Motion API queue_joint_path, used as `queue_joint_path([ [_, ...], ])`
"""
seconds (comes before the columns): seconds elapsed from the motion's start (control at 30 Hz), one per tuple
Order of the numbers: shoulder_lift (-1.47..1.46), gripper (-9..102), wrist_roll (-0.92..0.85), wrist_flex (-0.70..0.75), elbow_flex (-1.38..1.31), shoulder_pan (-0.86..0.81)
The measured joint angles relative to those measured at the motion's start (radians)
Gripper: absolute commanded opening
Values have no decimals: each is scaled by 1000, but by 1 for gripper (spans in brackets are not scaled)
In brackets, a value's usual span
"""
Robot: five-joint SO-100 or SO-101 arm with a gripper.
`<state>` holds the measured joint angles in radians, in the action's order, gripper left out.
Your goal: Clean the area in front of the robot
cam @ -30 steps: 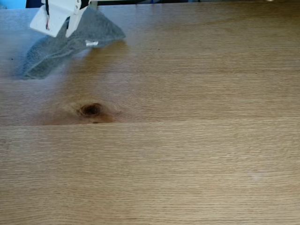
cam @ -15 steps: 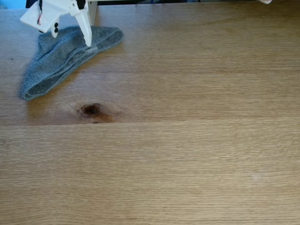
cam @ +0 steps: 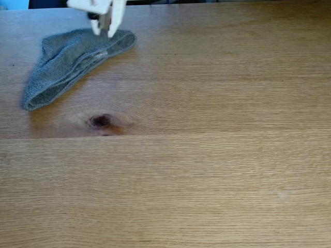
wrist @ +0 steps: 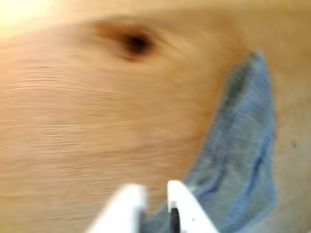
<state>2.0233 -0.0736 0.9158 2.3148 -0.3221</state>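
The area is a light-brown oak tabletop (cam: 207, 155) with a dark oval knot (cam: 101, 121). A grey terry cloth (cam: 67, 62) lies crumpled on it at the upper left of the fixed view. The robot's white gripper (cam: 104, 32) hangs over the cloth's far right end, fingers pointing down with a narrow gap and nothing between them. The blurred wrist view shows the gripper (wrist: 154, 187) at the bottom edge, the cloth (wrist: 243, 145) to its right, and the knot (wrist: 135, 42) on the tabletop (wrist: 73, 121) further ahead.
The table's far edge runs along the top of the fixed view, with a dark background and a blue patch (cam: 13, 4) behind it. A plank seam crosses just below the knot. A faint pale mark (cam: 281, 194) sits at the lower right.
The gripper let go of the cloth, which dropped flat on the table. It then moved right and toward the far edge, and its fingers drew closer together.
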Motion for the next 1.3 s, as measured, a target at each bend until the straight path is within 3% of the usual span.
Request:
queue_joint_path([
  [0.2,127,0,166,156,0,198],
  [0.4,218,0,272,236,0,249],
  [0.63,388,0,219,227,195,207],
  [0.83,718,0,163,193,560,184],
  [0.97,968,0,160,247,773,176],
  [1.1,1170,0,132,347,894,184],
  [1.3,1264,0,114,350,930,175],
])
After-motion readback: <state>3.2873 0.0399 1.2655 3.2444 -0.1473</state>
